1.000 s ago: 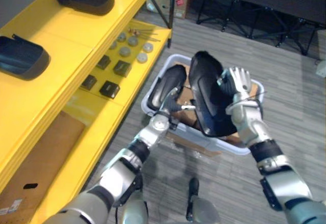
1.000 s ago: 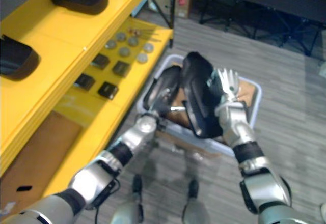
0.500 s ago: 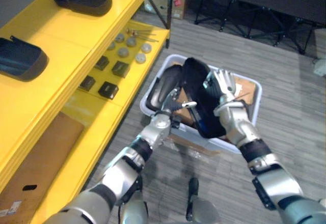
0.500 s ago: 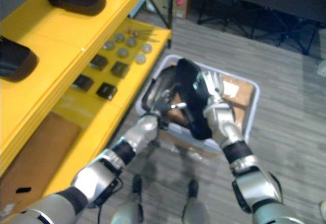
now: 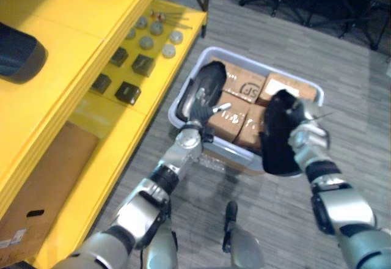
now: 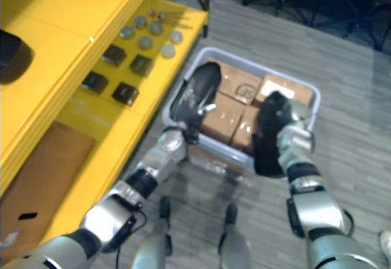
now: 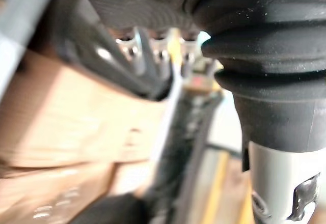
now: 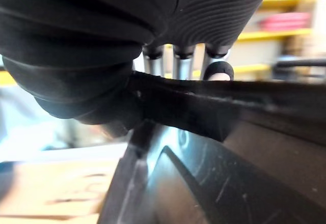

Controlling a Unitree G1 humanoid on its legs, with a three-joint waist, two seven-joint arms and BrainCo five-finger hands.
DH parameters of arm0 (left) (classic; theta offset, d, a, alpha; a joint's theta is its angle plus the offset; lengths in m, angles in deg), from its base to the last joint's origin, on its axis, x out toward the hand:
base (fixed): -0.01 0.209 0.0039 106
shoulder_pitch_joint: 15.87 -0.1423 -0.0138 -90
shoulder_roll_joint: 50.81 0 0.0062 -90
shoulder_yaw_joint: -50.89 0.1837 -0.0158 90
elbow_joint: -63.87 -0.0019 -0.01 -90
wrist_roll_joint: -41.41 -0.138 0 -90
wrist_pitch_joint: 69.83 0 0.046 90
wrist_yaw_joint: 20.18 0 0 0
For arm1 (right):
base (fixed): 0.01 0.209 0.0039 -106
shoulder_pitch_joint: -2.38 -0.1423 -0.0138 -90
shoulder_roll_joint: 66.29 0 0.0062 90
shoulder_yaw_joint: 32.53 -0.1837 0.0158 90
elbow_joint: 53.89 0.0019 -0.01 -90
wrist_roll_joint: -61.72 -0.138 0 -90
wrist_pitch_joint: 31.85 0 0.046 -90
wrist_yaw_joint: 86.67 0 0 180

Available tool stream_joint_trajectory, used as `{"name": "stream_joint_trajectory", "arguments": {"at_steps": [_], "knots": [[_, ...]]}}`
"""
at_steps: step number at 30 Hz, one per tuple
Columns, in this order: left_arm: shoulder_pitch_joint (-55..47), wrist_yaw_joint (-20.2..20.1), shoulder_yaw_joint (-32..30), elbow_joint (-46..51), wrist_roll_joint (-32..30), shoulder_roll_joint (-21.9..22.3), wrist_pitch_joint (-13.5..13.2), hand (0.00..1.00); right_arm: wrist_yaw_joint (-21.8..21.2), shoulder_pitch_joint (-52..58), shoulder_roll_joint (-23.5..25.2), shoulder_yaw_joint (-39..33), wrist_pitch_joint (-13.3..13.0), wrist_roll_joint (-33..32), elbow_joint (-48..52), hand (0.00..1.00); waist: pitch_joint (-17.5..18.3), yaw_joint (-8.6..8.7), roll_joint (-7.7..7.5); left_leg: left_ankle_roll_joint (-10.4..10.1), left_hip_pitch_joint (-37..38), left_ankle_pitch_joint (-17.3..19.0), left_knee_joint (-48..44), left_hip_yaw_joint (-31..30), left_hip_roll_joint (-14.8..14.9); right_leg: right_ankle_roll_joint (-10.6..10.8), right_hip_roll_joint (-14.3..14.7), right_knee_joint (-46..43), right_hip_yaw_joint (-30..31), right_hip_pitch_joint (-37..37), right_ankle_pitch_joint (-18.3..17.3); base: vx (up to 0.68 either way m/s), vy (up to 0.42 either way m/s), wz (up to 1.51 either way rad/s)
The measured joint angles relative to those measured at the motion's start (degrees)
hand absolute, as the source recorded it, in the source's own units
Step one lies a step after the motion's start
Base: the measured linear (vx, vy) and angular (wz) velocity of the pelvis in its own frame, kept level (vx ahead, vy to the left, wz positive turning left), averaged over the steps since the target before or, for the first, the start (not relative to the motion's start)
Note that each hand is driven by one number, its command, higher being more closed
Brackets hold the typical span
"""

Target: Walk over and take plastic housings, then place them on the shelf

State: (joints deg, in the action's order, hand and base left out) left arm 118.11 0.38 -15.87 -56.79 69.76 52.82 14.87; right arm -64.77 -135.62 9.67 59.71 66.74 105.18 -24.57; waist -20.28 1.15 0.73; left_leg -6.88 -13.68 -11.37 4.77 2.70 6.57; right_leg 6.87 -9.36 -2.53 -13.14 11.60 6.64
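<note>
Held housing [image 5: 278, 137]: black plastic shell, roughly upright at lower right of centre, overlapping the bin's near right corner
Right robot hand [image 5: 307, 136]: fingers [image 8: 179, 66] hooked over the shell's rim, clamped onto it
Second housing [image 5: 204, 92]: black, lying along the bin's left side, near the frame's centre
Left robot hand [image 5: 198, 121]: right at the near end of the second housing; grip impossible to judge
Bin [image 5: 227, 151]: pale grey, on the floor [image 5: 342, 55] mid-frame, holding cardboard boxes [image 5: 244, 85]
Shelf [image 5: 61, 55]: yellow, filling the left side; small black parts [image 5: 128, 90] and round discs [image 5: 146, 41] on the lower level
Shelved housing [image 5: 18, 55]: dark, on the upper level at far left
</note>
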Motion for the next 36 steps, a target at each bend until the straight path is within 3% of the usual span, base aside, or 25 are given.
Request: {"name": "stream_joint_trajectory", "arguments": {"at_steps": [7,16,23,27,31,32,36], "knots": [[-14.0,1.9,-3.2,15.0,-0.2,-4.0,-1.6,0.0,3.1,-4.5,-9.0,-3.4,1.5,-2.5,-6.4,1.0,-3.4,-0.29,3.64,0.5,-5.1,-1.0,0.0,-0.8,-1.2,0.5,-1.5,-2.4,-0.8,5.5,-0.8,-0.04,-0.024,0.09],[-29.0,0.7,-3.8,25.1,0.1,-3.3,-2.6,0.0,5.5,-8.8,-16.5,-2.9,1.4,-5.1,-11.6,1.0,-6.2,-1.36,8.74,0.7,-8.8,-1.1,0.0,-0.8,-2.5,0.9,-3.1,-2.8,-0.8,9.4,-0.8,0.02,-0.007,0.03],[-34.2,-1.7,-0.4,25.2,-0.1,-2.6,-2.5,0.0,7.3,-11.0,-20.5,2.5,1.4,-6.2,-12.7,1.0,-6.2,-2.01,9.09,0.8,-10.4,-1.3,0.0,-1.1,-2.5,0.9,-2.9,-3.4,-0.8,11.2,-0.9,0.0,-0.026,0.0],[-34.3,-2.9,0.6,25.4,-0.1,-1.2,-2.5,0.0,8.3,-14.3,-21.4,6.6,1.3,-6.2,-12.8,1.0,-7.1,-2.23,11.2,1.2,-10.8,-1.6,0.2,-2.2,-2.8,1.0,-3.2,-3.9,-1.6,11.2,-1.2,-0.02,-0.024,0.11],[-34.7,-3.2,1.1,25.6,0.0,-1.0,-2.5,0.0,8.4,-15.2,-21.4,8.7,1.3,-6.5,-14.2,1.0,-7.0,-3.06,11.53,1.3,-11.7,-2.0,0.2,-3.4,-3.1,1.0,-3.4,-4.0,-2.7,11.3,-1.2,-0.01,-0.031,0.14],[-34.7,-3.2,1.9,25.7,0.0,-1.1,-2.5,0.0,8.4,-15.9,-21.7,9.3,1.4,-6.9,-14.7,0.0,-7.0,-3.59,11.54,1.3,-11.8,-2.0,0.0,-3.6,-3.2,1.0,-3.5,-4.1,-2.9,11.3,-1.2,0.01,-0.025,0.15],[-34.9,-3.3,2.8,26.1,0.1,-1.0,-2.5,0.0,8.4,-18.4,-21.8,10.8,1.3,-7.2,-14.7,0.0,-7.0,-4.34,11.55,1.4,-12.4,-2.5,0.0,-4.7,-3.4,1.0,-3.8,-4.2,-4.1,11.2,-1.2,0.0,-0.026,0.16]]}}
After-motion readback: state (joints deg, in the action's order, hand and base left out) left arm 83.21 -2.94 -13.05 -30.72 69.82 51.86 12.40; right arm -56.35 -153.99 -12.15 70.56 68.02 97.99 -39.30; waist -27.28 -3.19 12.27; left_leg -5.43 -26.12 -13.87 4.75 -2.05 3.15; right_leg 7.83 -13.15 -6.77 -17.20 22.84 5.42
